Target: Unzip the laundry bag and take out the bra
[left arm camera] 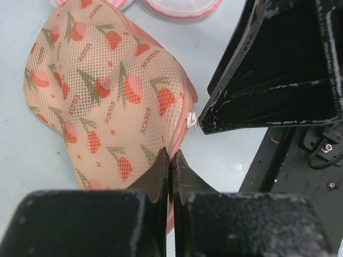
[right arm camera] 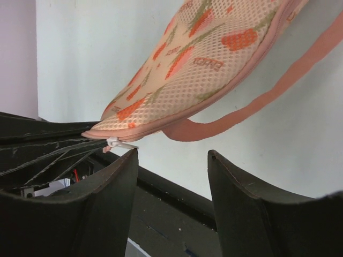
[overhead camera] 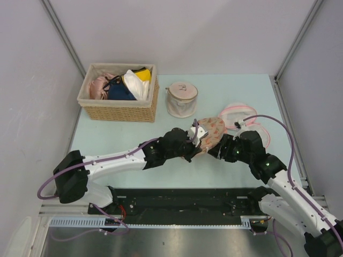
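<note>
The laundry bag [overhead camera: 213, 130], cream-peach mesh with pink-red prints, lies mid-table, lifted at its near edge. My left gripper [overhead camera: 196, 140] is shut on its pink zipper edge; in the left wrist view [left arm camera: 171, 156] the closed tips pinch the rim of the bag [left arm camera: 102, 91]. A white zipper pull [left arm camera: 191, 122] sits just beyond, next to a finger of the right gripper. My right gripper [overhead camera: 218, 145] is open; in the right wrist view [right arm camera: 171, 158] the pull [right arm camera: 119, 143] hangs by its left fingertip under the bag [right arm camera: 203, 59]. The bra is hidden.
A wicker basket [overhead camera: 119, 111] with pink, navy and yellow-white garments stands at the back left. A small cylindrical white mesh bag [overhead camera: 181, 100] stands behind the arms. A round white mesh bag with a pink rim [overhead camera: 242, 114] lies to the right of the pouch.
</note>
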Available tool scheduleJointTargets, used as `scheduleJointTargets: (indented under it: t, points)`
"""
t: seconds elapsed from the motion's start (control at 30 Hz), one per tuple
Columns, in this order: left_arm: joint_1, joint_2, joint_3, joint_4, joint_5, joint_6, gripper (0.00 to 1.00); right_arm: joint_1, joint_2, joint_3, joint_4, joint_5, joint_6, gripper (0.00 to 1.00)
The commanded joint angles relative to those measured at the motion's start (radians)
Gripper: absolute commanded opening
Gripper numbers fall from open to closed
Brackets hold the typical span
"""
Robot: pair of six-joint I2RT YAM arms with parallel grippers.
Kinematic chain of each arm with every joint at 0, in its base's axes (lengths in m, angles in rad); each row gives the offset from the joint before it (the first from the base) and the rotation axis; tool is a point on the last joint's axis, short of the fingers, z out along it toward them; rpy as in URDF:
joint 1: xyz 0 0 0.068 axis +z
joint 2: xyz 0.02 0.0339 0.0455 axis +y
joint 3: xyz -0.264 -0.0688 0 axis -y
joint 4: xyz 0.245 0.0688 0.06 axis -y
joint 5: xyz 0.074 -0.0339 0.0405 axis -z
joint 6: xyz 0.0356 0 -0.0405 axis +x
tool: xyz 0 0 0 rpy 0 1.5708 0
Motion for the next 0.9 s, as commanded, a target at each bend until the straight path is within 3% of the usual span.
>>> scheduleJointTargets:
  t: [0.0,0.63,0.87]
  points:
    - [0.009,-0.006,0.057,0.027,0.02,-0.005,0.0,0.003,-0.029,0.042,0.051,-0.031,-0.015,0.58]
    - [0.016,-0.029,0.066,0.028,0.06,0.027,0.0,-0.005,0.033,0.059,0.212,-0.129,-0.01,0.51]
    - [0.016,-0.045,0.052,0.039,0.069,0.026,0.0,-0.005,0.054,0.059,0.267,-0.142,0.025,0.26]
